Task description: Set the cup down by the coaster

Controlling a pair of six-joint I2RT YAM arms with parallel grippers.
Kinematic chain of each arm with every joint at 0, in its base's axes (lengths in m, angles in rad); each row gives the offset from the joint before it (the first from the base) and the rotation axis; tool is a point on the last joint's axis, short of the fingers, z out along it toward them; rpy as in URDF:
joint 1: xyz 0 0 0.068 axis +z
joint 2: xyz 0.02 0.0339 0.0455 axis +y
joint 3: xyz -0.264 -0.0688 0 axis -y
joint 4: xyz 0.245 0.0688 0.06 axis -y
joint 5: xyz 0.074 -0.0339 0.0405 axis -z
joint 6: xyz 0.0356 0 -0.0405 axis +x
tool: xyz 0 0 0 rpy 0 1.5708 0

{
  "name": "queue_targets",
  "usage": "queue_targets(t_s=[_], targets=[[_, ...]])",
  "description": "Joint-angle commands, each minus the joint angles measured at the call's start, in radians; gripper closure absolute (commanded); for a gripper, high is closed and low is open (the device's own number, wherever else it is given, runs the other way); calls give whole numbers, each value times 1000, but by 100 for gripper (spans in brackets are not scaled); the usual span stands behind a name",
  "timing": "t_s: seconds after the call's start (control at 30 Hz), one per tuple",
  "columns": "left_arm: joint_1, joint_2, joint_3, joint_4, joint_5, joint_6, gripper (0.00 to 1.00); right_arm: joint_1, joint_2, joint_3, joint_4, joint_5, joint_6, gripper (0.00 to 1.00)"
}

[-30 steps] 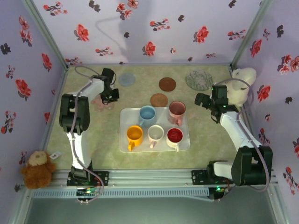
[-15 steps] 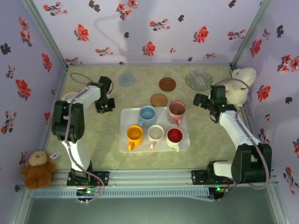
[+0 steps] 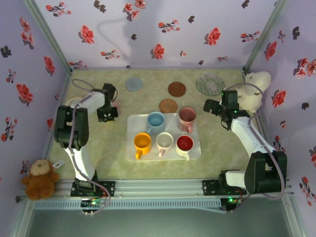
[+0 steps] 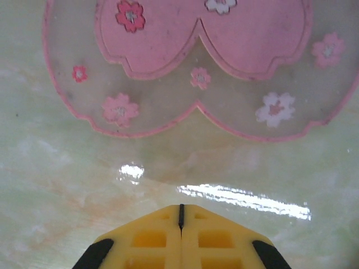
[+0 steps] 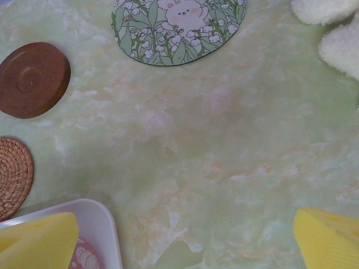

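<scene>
Leftward slid my left tool (image 4: pixel 180 210) — pressed together near the pink coaster (image 4: pixel 252 33) — right tool (image 3: pixel 211 106) spread wide.

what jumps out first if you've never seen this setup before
The white tray in the middle of the table, carrying five cups in blue, pink, yellow, white and red, draws the eye first. Coasters lie scattered beyond it, and a pink coaster sits just ahead of the shut left gripper. The flowered walls and a brown teddy bear by the near left corner stand out too.
</scene>
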Motion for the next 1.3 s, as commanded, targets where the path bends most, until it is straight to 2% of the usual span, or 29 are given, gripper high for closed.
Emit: queue_targets(t_s=[0.0, 1.27], targets=[[11, 46, 48, 2, -30, 21, 99, 8, -4, 13, 11, 8, 12, 1], [55, 150, 146, 64, -27, 29, 100, 30, 31, 43, 8, 19, 10, 1]])
